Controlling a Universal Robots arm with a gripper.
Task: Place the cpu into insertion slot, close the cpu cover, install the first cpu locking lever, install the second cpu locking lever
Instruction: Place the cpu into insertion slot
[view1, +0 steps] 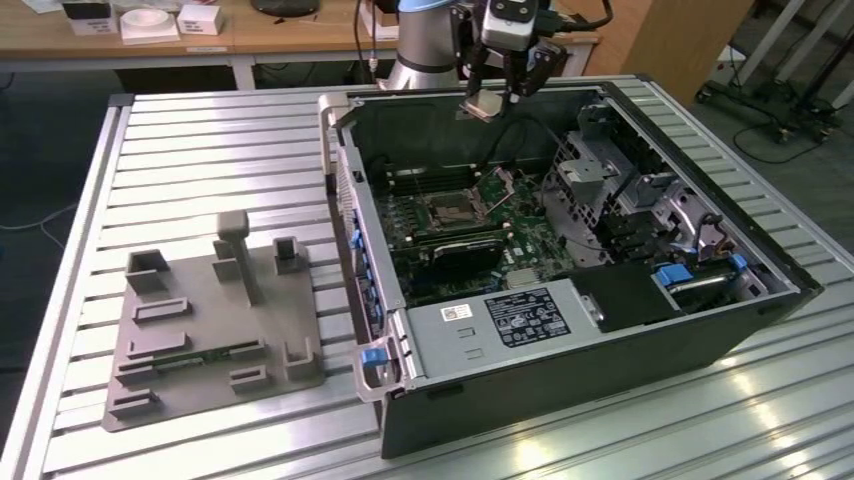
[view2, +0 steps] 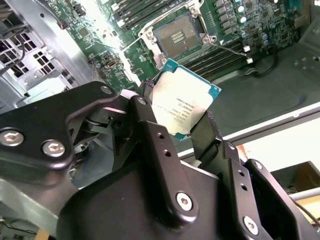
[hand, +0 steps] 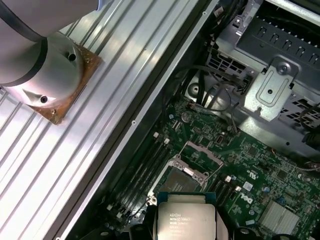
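Pincer (view2: 176, 107) clamps cpu (view2: 186, 97), above case (view1: 561, 390) in exterior view.

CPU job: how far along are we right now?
Done: the cpu is picked up, clamped in the gripper above the open computer case. In hand: it hangs tilted, apart from the insertion slot. Left: the slot's contacts lie bare, so nothing is seated or latched yet.
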